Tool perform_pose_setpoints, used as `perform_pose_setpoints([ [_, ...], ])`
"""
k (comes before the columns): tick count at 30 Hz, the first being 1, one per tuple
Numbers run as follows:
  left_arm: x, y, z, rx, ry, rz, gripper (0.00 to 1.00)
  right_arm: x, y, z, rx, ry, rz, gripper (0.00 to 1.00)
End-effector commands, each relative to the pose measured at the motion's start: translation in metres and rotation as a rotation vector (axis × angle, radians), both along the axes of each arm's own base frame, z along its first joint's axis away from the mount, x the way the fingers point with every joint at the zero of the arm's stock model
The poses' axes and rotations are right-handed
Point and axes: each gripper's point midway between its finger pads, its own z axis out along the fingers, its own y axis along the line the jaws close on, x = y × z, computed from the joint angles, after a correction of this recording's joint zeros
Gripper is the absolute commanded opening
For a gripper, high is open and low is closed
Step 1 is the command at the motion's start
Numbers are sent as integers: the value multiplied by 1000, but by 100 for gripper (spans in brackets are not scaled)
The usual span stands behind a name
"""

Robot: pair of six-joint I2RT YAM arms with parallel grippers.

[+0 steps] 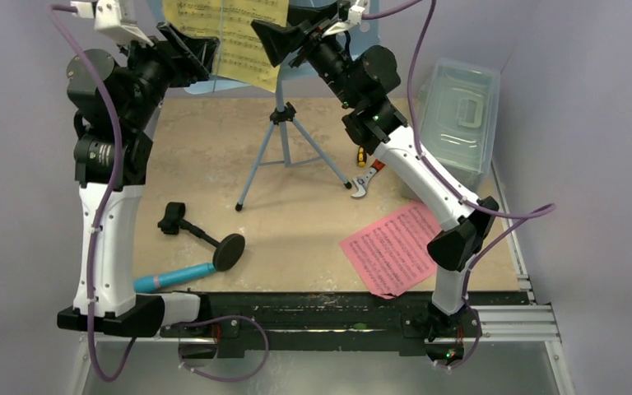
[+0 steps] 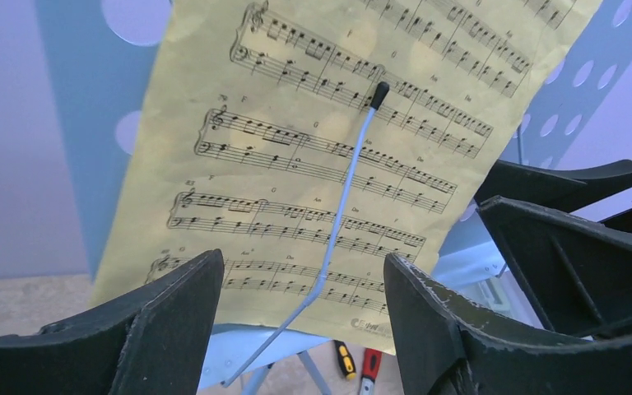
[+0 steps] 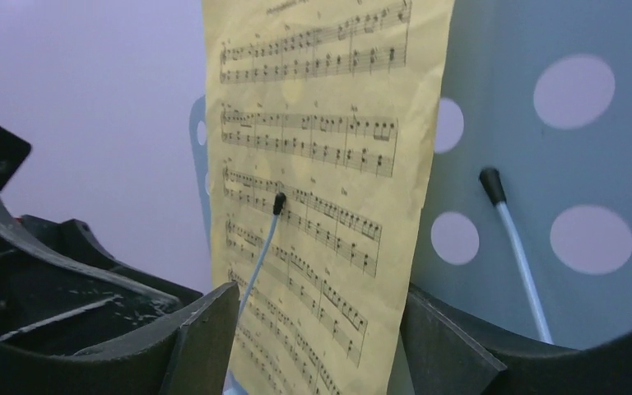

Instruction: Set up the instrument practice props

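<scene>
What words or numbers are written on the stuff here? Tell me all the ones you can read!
Nothing can be read for sure.
Yellow page: only the music notes are clear; the tiny letters above the staves and the mark in the bottom corner are too blurred.
Pink page: print too small to read.

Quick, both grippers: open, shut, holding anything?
Left gripper: open, holding nothing, facing the yellow page on the music stand.
Right gripper: open, nothing gripped, facing the same page.
</scene>
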Motion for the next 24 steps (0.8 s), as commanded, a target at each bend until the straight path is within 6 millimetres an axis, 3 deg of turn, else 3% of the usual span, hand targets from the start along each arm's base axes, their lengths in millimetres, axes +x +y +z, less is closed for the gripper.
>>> perform_pose_setpoints([
  [1,16,-21,3,-59,-2,-114,71,-3,-9,15,187,72,70,72],
  [6,31,-29,-2,-75,9,-152,71,3,-6,7,203,87,70,63],
  [13,38,-36,-8,-94,0,-188,57,0,-3,1,146,15,51,39],
  [19,42,-39,-16,-85,12,-201,41,-2,6,9,14,-128,11,0],
  [24,41,-36,-17,-68,-8,-191,29,-6,14,9,-127,-248,-4,0],
])
